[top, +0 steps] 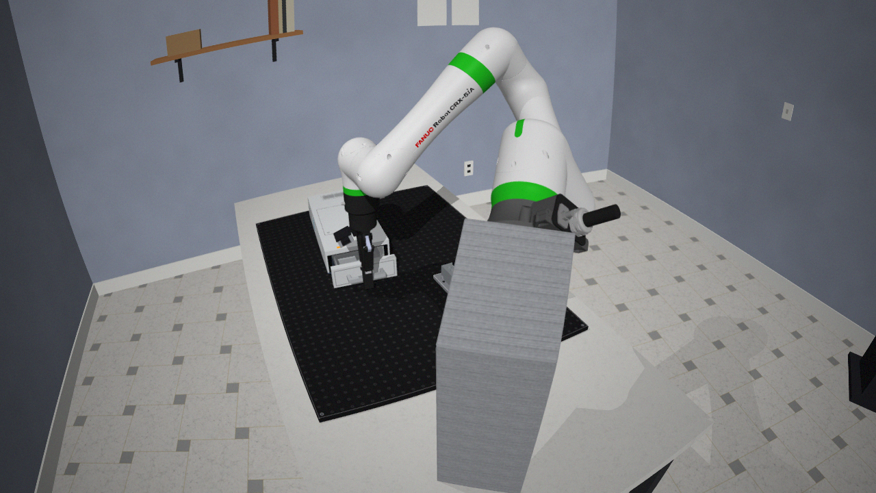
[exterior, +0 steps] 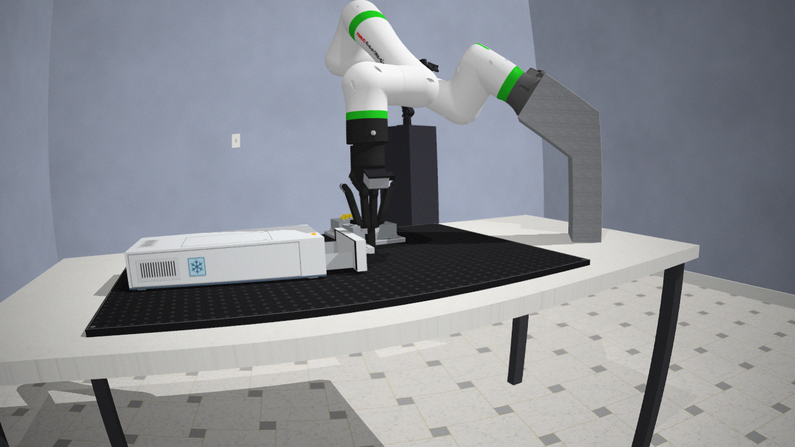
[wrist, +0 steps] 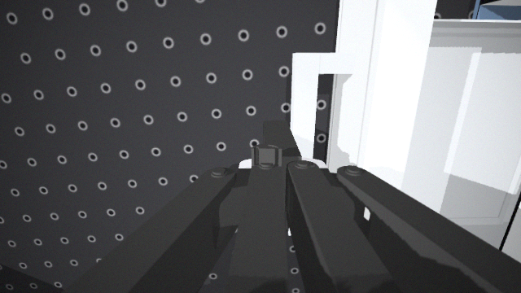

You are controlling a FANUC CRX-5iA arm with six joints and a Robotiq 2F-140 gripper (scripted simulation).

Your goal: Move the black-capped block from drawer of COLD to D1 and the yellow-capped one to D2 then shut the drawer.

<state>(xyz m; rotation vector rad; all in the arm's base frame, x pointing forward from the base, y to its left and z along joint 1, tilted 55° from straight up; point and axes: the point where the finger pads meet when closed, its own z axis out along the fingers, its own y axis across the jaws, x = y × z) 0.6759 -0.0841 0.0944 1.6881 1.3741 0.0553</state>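
The white cooler COLD [exterior: 222, 258] lies on the black deck, and its drawer [exterior: 347, 251] stands partly out. A small orange lamp [exterior: 313, 234] glows on the cooler's top corner. My gripper [exterior: 371, 244] is shut and empty, pointing straight down with its fingertips against the outer face of the drawer front. In the wrist view the closed fingers [wrist: 273, 146] sit beside the white drawer handle [wrist: 313, 102]. From above, the drawer [top: 360, 266] looks empty where I can see in. A grey block with yellow caps [exterior: 345, 218] shows just behind the drawer. The black-capped block is hidden.
A grey deck slot plate [exterior: 389, 233] sits behind the gripper. The same plate is mostly hidden behind the arm's grey pedestal [top: 501, 343] in the overhead view. The perforated black deck [top: 367, 343] stretches in front of the drawer.
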